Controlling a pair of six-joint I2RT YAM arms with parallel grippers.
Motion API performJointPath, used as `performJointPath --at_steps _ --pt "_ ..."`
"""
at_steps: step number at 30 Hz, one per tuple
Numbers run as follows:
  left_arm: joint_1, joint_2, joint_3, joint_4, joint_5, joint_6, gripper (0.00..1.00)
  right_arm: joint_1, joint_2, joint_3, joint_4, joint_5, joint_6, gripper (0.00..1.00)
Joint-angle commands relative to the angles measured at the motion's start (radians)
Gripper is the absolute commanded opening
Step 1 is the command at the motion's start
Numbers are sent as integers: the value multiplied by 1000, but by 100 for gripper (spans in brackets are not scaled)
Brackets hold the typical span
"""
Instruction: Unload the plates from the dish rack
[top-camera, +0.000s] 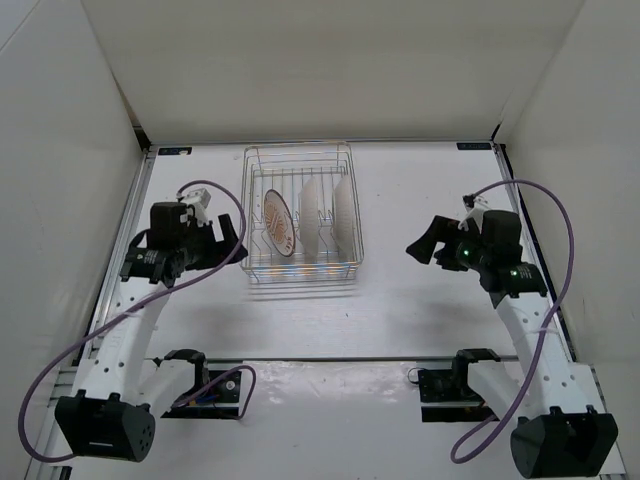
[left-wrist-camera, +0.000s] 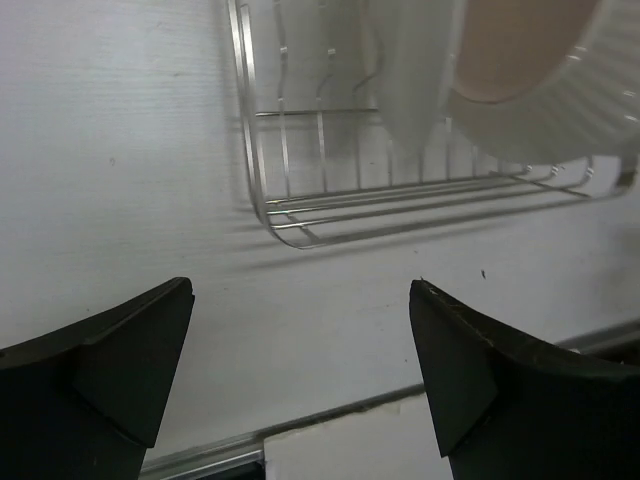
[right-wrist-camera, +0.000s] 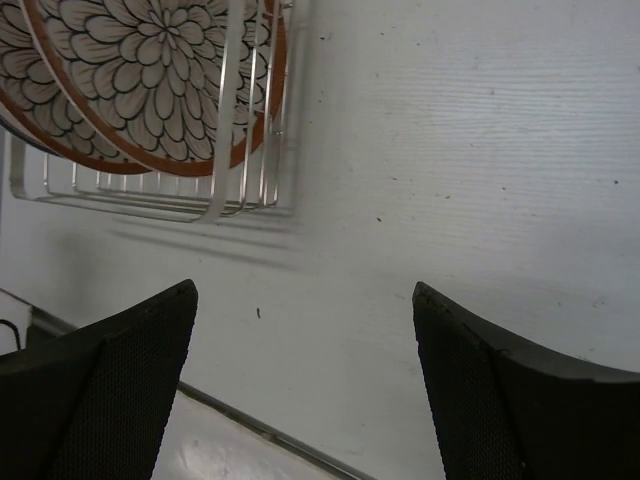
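**Three plates on edge in one wire rack, an arm on either side**

Three small round plates (top-camera: 312, 215) stand on edge in a single dish rack (top-camera: 300, 266). The rack is a rectangular basket of thin silver wire, set toward the back middle of the white worktop (top-camera: 400, 300). Two robot arms (top-camera: 130, 330) flank it, one on each side, and neither touches it.

From above, only the leftmost plate (top-camera: 280, 222) shows its brown-orange patterned face. The other two read as plain white slivers, their faces hidden.

The left fingers (left-wrist-camera: 110, 380) are spread wide with nothing between them, near the rack's left side. Their camera sees a white ribbed plate underside with a tan centre, blurred and cut off at the top of the frame.

The right fingers (right-wrist-camera: 110, 385) are also spread wide and empty, well apart from the rack. Their camera catches two plate faces through the wires, with brown-and-white petals and an orange rim, both cut off. The third plate cannot be made out there.

Two purple cables (top-camera: 560, 230) loop along the arms.
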Motion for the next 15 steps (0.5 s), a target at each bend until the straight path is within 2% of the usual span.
performJointPath --at_steps 1,2,4,6,7,8,10,11,13,15 --pt "5 -7 123 -245 176 151 100 1 50 87 -23 -123 -5 89" --pt "5 -10 112 -248 170 164 100 -2 68 104 -25 -77 47 89" --pt "4 -71 31 -245 63 155 100 -2 85 127 -104 10 148 89" --pt "5 -143 -38 -203 -6 129 100 -5 125 206 -153 -18 123 89" --pt "10 -206 -95 -193 -2 126 100 -2 131 240 -134 -97 81 89" --pt "12 -244 -91 -198 -6 131 100 -2 153 249 -108 -208 80 89" --pt "-1 -298 -103 -175 -28 142 100 3 179 231 25 -325 125 89" --pt "-4 -312 -112 -182 -51 131 100 7 188 219 208 -377 180 89" --pt "-1 -318 -103 -205 -61 129 100 21 256 211 277 -405 237 89" --pt "-2 -328 -91 -230 -69 125 100 58 344 292 284 -417 209 89"
